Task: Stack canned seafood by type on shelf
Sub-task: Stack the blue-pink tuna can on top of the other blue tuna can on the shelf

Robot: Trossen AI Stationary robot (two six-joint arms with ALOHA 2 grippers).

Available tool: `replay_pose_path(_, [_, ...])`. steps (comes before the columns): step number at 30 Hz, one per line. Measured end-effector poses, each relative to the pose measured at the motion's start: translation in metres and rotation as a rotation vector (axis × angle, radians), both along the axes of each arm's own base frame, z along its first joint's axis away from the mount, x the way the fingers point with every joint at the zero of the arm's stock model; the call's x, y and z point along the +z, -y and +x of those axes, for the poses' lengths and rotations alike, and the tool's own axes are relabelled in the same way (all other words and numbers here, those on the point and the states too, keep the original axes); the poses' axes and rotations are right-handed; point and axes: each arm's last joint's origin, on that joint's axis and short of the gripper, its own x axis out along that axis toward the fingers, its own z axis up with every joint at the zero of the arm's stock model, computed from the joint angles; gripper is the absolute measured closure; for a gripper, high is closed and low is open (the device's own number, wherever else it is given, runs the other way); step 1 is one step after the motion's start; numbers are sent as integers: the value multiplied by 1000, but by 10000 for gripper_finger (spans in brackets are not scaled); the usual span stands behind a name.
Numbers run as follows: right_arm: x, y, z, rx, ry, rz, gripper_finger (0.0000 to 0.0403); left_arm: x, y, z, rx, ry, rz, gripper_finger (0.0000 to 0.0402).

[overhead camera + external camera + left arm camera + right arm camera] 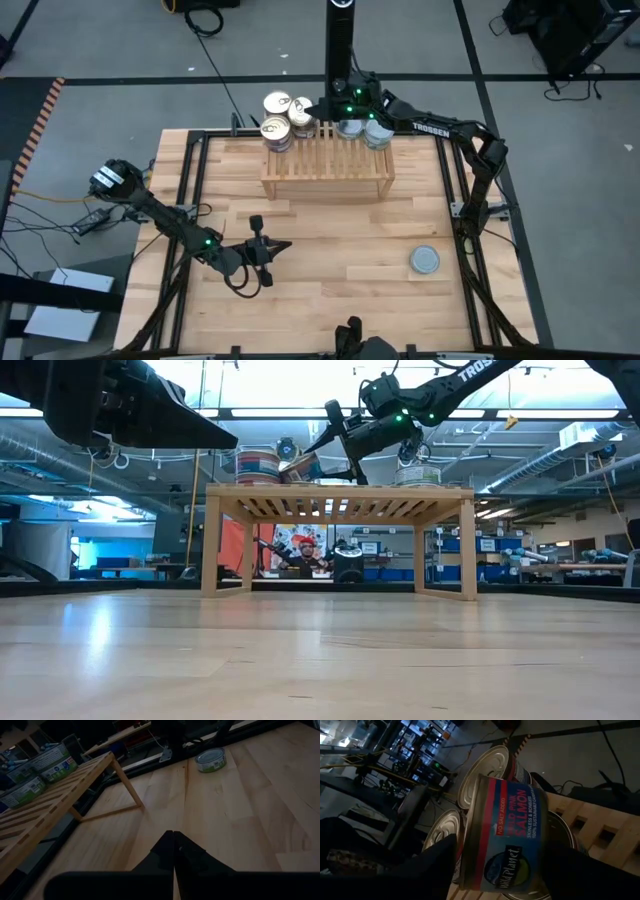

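The light-wood shelf stands at the table's far middle. Gold-lidded tins crowd its left end and blue-lidded tins stand toward its right. My right gripper reaches over the shelf's left part, open. Its fingers flank a pink-and-blue salmon tin, which sits against the gold-lidded tins. One more blue-lidded tin rests flat on the table at the near right. My left gripper hovers shut over the table's near left, holding nothing. My right gripper has one finger beside the salmon tin's lid end and the other beside its bottom end. I cannot tell whether either finger touches the tin. The tin's label side faces the wrist camera.
Bare wooden tabletop lies between the shelf and the near edge. A black frame runs along the table's sides. Beyond the shelf in the low view a person sits in the room.
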Motion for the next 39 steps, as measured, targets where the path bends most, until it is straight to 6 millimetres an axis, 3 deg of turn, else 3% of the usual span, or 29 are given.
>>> replay_pose_path(21, [3,0,0,-8,-2,-4,112,0,0,0,-1,0,0,396])
replay_pose_path(31, [35,-20,6,-47,-277,-232,112,0,0,0,-1,-1,0,397])
replay_pose_path(39, [31,-23,3,-62,-383,-265,123,0,0,0,-3,-1,-1,397])
